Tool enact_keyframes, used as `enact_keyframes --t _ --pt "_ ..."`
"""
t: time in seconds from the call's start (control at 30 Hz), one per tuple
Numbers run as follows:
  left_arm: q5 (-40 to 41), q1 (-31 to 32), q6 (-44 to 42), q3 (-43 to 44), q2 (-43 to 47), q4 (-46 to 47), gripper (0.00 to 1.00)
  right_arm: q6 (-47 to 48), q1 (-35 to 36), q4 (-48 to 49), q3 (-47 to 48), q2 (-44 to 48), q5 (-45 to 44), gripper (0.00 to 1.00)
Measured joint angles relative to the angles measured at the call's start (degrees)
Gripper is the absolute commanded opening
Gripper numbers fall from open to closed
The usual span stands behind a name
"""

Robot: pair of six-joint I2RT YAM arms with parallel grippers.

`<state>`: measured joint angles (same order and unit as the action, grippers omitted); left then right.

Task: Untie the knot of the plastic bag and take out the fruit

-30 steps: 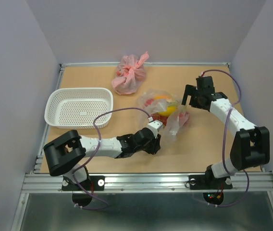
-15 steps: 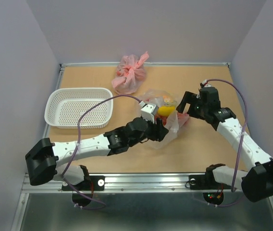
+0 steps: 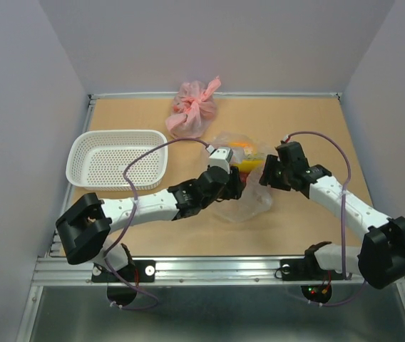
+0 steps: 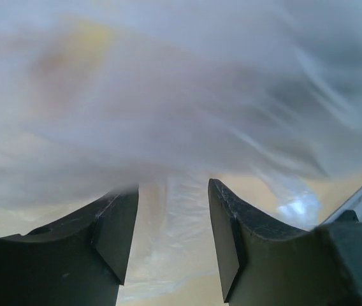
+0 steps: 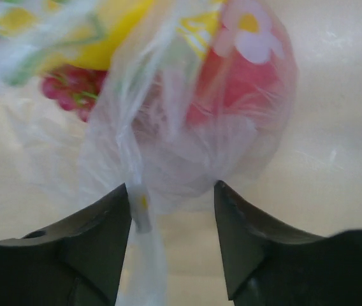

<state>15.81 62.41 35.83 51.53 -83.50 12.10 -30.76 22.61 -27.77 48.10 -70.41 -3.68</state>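
Observation:
The clear plastic bag lies crumpled mid-table between my two grippers. Through it show the fruit: a yellow one, a red one and a small red grape bunch. My left gripper presses into the bag's left side; in the left wrist view its jaws stand apart with thin clear film lying across the gap. My right gripper meets the bag from the right, jaws apart. A twisted strand of plastic hangs against its left finger. I cannot pick out the knot itself.
A pink tied bag sits at the back of the table. The white perforated basket stands at the left. The left arm's purple cable arcs over the basket's right rim.
The right gripper has come in leftward onto the bag and its jaws have narrowed. The left gripper has risen and moved toward the back of the table, and the bag now lies flatter.

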Motion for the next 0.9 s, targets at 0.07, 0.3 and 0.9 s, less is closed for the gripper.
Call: enact_keyframes --t 0.07,0.3,0.9 --pt "-0.70 -1.49 0.00 0.00 -0.50 0.02 0.58 -0.52 -0.04 -0.46 -2.38 0.42 -2.51 0.25" --pt "-2.84 -3.98 -1.03 2.43 -4.00 0.00 0.58 -4.94 -0.04 -1.18 -7.80 5.01 -7.96 0.00" --pt "-6.12 -6.58 5.38 18.93 -27.45 -5.16 0.76 -6.60 -0.04 1.03 -9.94 4.70 -5.05 0.00"
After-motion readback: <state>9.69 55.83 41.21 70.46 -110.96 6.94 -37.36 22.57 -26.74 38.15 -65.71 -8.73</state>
